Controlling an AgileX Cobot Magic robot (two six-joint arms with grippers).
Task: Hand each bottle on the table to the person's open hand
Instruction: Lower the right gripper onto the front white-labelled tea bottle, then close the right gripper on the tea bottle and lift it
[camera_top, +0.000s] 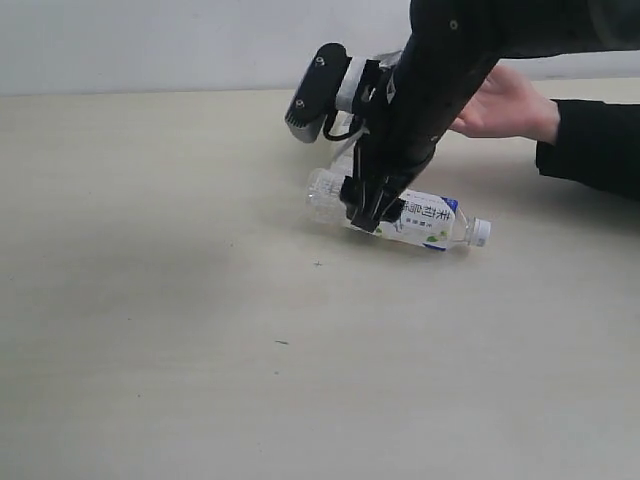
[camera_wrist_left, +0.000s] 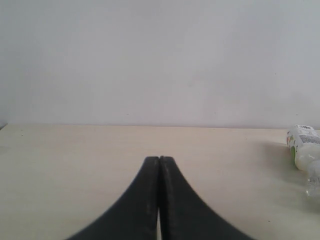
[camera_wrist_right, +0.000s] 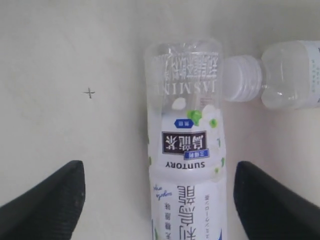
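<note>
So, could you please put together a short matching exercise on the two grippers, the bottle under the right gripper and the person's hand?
Things:
1. left gripper
2. right gripper
3. white-labelled bottle
4. person's hand

States or places:
A. lying on its side on the table
B. shut, holding nothing
C. open, one finger on either side of the bottle
D. reaching in from the right of the exterior view

Pairs: 1-B, 2-C, 3-A, 4-D

Bottle (camera_wrist_right: 185, 150) clear glossy plastic; table (camera_top: 150, 380) matt, smooth, faint-grained.
</note>
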